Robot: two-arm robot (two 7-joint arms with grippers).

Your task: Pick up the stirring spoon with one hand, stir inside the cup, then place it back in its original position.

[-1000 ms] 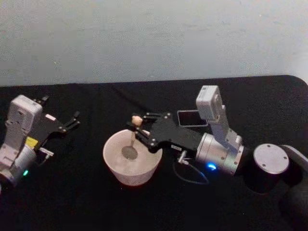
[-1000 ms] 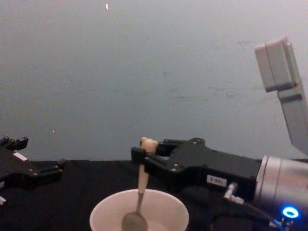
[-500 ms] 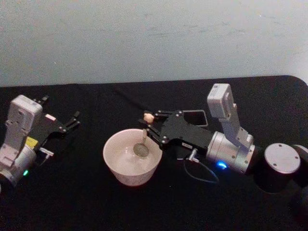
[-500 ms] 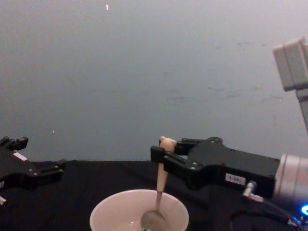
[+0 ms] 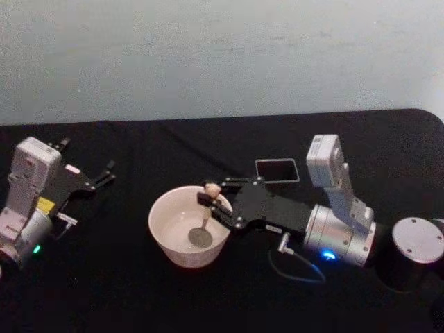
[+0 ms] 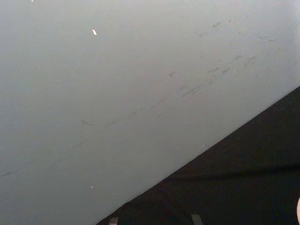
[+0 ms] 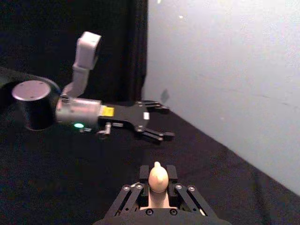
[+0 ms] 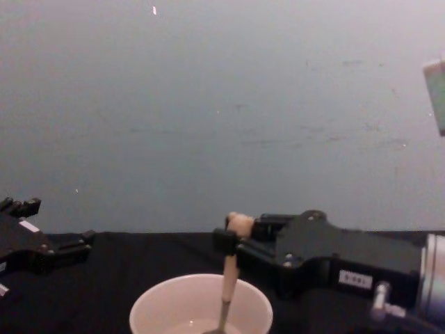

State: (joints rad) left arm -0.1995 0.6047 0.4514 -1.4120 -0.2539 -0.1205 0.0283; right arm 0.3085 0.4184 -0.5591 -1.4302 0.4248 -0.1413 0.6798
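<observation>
— What's at the left edge of the head view?
— The left gripper (image 5: 106, 173), mid-height over the black table (image 5: 104, 291). Its fingers are spread wide and empty, well apart from the cup (image 5: 157, 223).
— And nearer the middle?
— The cup, wide and cream-white, sits just left of centre and low in the frame. The stirring spoon (image 5: 200, 237) stands nearly upright inside it with its shiny bowl down near the bottom. It is probably touching, though I can't be sure. Its bear head rises above the right rim.
— What holds it?
— The right gripper (image 5: 210, 198), reaching in from the right and clamped on the beige handle just under the bear head.
— Farther right?
— The dark square holder (image 5: 277, 171), up and right of the cup, behind that gripper.
</observation>
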